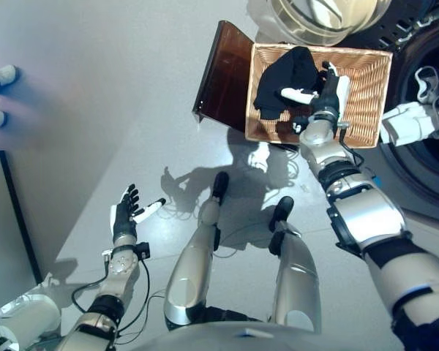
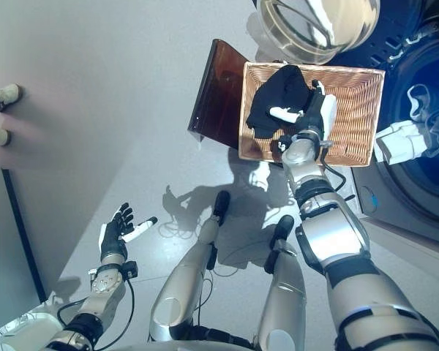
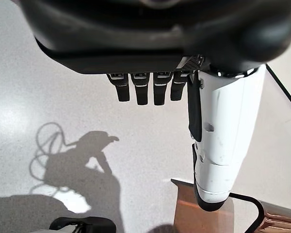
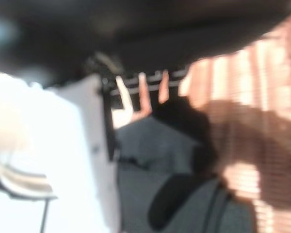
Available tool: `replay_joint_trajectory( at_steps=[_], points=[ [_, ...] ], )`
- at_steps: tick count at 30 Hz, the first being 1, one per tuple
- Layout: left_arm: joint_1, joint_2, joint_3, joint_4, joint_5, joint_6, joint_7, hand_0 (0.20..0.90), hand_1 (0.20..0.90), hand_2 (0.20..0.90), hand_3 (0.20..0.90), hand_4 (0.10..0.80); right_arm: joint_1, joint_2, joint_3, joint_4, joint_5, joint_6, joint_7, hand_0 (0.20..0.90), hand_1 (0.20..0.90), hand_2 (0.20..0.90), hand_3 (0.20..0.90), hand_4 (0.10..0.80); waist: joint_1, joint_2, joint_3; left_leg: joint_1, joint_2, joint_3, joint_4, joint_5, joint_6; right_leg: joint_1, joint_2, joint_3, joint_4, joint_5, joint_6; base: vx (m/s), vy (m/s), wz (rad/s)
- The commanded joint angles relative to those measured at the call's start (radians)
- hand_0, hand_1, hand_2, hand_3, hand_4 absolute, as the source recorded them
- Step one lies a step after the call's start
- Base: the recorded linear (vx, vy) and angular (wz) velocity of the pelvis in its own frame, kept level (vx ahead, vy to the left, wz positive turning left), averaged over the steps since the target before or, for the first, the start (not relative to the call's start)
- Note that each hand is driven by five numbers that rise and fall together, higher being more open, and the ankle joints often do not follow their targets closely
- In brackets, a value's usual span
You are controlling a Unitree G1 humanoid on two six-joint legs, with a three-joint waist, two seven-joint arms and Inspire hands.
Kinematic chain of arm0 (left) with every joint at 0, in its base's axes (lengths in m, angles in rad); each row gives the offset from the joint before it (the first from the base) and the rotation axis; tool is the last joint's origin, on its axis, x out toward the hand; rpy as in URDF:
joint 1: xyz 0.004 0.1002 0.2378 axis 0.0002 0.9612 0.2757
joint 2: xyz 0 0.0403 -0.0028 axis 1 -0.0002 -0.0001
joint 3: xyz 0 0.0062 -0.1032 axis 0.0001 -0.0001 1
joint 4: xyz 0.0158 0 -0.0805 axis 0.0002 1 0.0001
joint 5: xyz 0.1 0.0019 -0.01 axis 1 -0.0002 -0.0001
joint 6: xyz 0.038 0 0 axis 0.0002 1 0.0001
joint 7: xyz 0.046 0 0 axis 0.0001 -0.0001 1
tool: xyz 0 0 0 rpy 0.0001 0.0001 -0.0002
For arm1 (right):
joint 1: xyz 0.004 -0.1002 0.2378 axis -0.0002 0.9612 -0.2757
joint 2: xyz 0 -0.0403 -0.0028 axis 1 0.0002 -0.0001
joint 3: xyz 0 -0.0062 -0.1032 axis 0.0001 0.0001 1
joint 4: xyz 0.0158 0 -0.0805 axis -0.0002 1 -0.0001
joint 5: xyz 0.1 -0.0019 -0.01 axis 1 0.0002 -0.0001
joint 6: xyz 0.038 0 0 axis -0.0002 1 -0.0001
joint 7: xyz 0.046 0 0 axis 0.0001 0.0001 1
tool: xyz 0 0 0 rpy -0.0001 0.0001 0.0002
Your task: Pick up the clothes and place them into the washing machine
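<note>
Black clothes (image 1: pixel 284 79) lie heaped in the left part of a wicker basket (image 1: pixel 373 88). My right hand (image 1: pixel 326 89) reaches into the basket just beside the heap. Its fingers are straight and its white-covered thumb (image 1: pixel 298 95) lies out over the cloth, holding nothing. The right wrist view shows the dark cloth (image 4: pixel 155 145) close past the fingers. The washing machine's dark drum opening (image 1: pixel 433 110) is right of the basket, and its round glass door (image 1: pixel 329 16) is swung open behind. My left hand (image 1: pixel 124 216) hangs open and empty over the floor at the lower left.
The basket rests on a dark brown stand (image 1: pixel 221 73). A white cloth hangs out at the drum's rim. A person's shoes (image 1: pixel 1 76) show at the far left edge. Grey floor spreads between the stand and my left hand.
</note>
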Motion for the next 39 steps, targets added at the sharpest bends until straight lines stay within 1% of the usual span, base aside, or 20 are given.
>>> replay_joint_trajectory(
  at_steps=[1, 7, 16, 25, 32, 33, 39],
  points=[
    [0.016, 0.095, 0.020, -0.012, -0.006, -0.026, 0.025, 0.900, 0.900, 0.900, 0.900, 0.800, -0.041, -0.033, -0.010, -0.014, 0.009, -0.074, -0.017, 0.900, 0.900, 0.900, 0.900, 0.800, 0.022, -0.045, -0.033, -0.005, -0.037, 0.071, -0.017, -0.042, -0.043, 0.048, 0.004, 0.045, -0.181, 0.066, 0.011, 0.000, 0.000, 0.00],
    [0.016, 0.099, 0.018, -0.016, -0.011, -0.029, 0.022, 0.900, 0.900, 0.900, 0.900, 0.800, -0.054, -0.054, -0.011, 0.005, 0.008, -0.068, -0.012, 0.900, 0.900, 0.900, 0.900, 0.800, 0.023, -0.047, -0.028, -0.008, -0.038, 0.071, -0.017, -0.043, -0.041, 0.047, 0.003, 0.046, -0.187, 0.071, 0.014, 0.000, 0.000, 0.00],
    [0.020, 0.101, 0.009, -0.039, -0.027, -0.029, 0.008, 0.900, 0.900, 0.900, 0.900, 0.800, -0.120, -0.079, 0.009, 0.065, 0.006, -0.041, 0.022, 0.900, 0.900, 0.900, 0.900, 0.800, 0.039, -0.034, -0.014, -0.027, -0.044, 0.065, -0.017, -0.037, -0.041, 0.036, 0.000, 0.042, -0.191, 0.075, 0.017, -0.005, -0.001, 0.03],
    [0.005, 0.108, 0.004, -0.059, -0.036, -0.033, -0.001, 0.900, 0.900, 0.900, 0.900, 0.800, -0.155, -0.082, 0.030, 0.056, 0.009, -0.036, 0.057, 0.900, 0.900, 0.900, 0.900, 0.800, 0.057, -0.027, 0.001, -0.044, -0.047, 0.058, -0.017, -0.031, -0.041, 0.017, -0.006, 0.036, -0.181, 0.076, 0.020, -0.004, 0.000, 0.05],
    [-0.001, 0.120, -0.002, -0.122, -0.047, -0.038, -0.010, 0.900, 0.900, 0.900, 0.900, 0.800, -0.194, -0.104, 0.036, 0.064, 0.018, -0.029, 0.077, 0.900, 0.900, 0.900, 0.900, 0.800, 0.079, -0.016, 0.012, -0.063, -0.056, 0.048, -0.017, -0.030, -0.041, 0.005, -0.014, 0.029, -0.178, 0.070, 0.025, 0.003, -0.001, 0.10],
    [-0.005, 0.122, -0.002, -0.134, -0.052, -0.040, -0.017, 0.900, 0.900, 0.900, 0.900, 0.800, -0.211, -0.123, 0.034, 0.065, 0.034, -0.031, 0.089, 0.900, 0.900, 0.900, 0.900, 0.800, 0.090, -0.007, 0.018, -0.071, -0.059, 0.038, -0.017, -0.027, -0.041, -0.004, -0.020, 0.022, -0.170, 0.066, 0.027, 0.014, -0.005, 0.16],
    [-0.022, 0.127, -0.010, -0.157, -0.059, -0.040, -0.024, 0.900, 0.900, 0.900, 0.900, 0.800, -0.241, -0.141, 0.044, 0.066, 0.054, -0.031, 0.112, 0.900, 0.900, 0.900, 0.900, 0.800, 0.112, 0.005, 0.020, -0.095, -0.067, 0.023, -0.017, -0.022, -0.041, -0.020, -0.029, 0.009, -0.161, 0.061, 0.031, 0.007, 0.003, 0.14]
  ],
)
